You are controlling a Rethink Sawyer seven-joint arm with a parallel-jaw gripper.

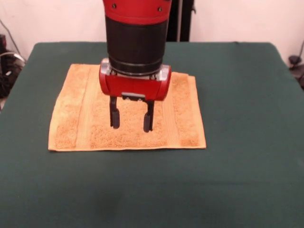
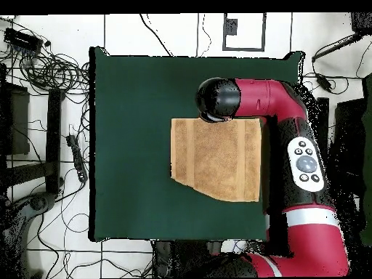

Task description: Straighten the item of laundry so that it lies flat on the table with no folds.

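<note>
Towel (image 1: 85,118) spread near-flat at desk (image 1: 247,142) centre, woven bands running 12 to 6 o'clock. Gripper (image 1: 131,121) hovers above its middle, fingers (image 1: 114,114) wide apart and empty. Overhead: one corner looks folded; smoothing probably unfinished.

towel (image 1: 128,128) lies spread on table (image 1: 247,142); fingers (image 1: 114,116) apart above it.

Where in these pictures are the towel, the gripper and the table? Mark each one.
towel (image 1: 71,123): front view, on its bare terry left of the arm.
gripper (image 1: 131,116): front view, midway between its open jaws' tips.
table (image 2: 131,109): overhead view, on bare green cloth.
</note>
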